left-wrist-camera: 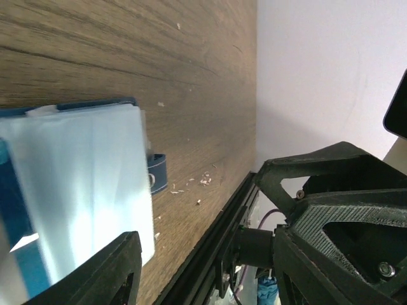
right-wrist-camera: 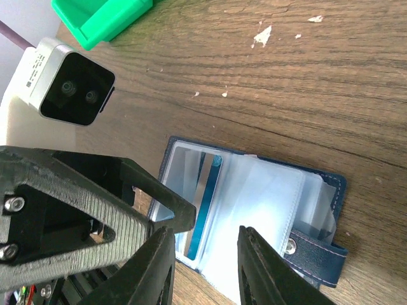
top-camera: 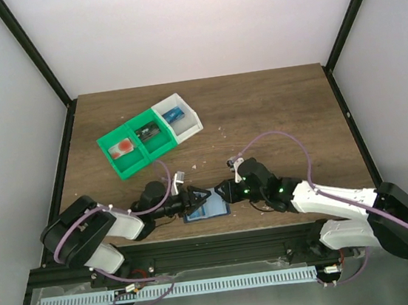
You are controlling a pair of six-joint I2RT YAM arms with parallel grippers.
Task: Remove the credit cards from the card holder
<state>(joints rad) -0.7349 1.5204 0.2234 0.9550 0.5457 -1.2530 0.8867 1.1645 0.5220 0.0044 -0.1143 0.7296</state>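
The wood tabletop point(top-camera: 273, 107) fills the middle of the top view. The left arm point(top-camera: 94, 229) and the right arm point(top-camera: 336, 199) lie low along its near edge, reaching toward each other. Left of centre, further back, a green tray point(top-camera: 135, 166) with two compartments touches a white tray point(top-camera: 190, 129) at its right end. Each compartment holds one item, too small to tell.

The card holder point(top-camera: 208, 212) lies open and flat on the tabletop near the front edge, between the two arms and well apart from the trays. Its pale clear sleeves point(right-wrist-camera: 267, 197) face up over the navy cover, and a card point(right-wrist-camera: 205, 203) with a teal edge shows inside one.

The left end effector point(top-camera: 199, 195) stands partly open at the holder's left side, gripping nothing. The right end effector point(top-camera: 222, 192) is narrowly open. Its fingers point(right-wrist-camera: 156, 267) are apart over the sleeves, and I cannot tell whether they touch them.

A navy tab point(right-wrist-camera: 315, 257) with a metal snap sticks out from the holder's edge. Pale specks point(right-wrist-camera: 264, 35) dot the wood.
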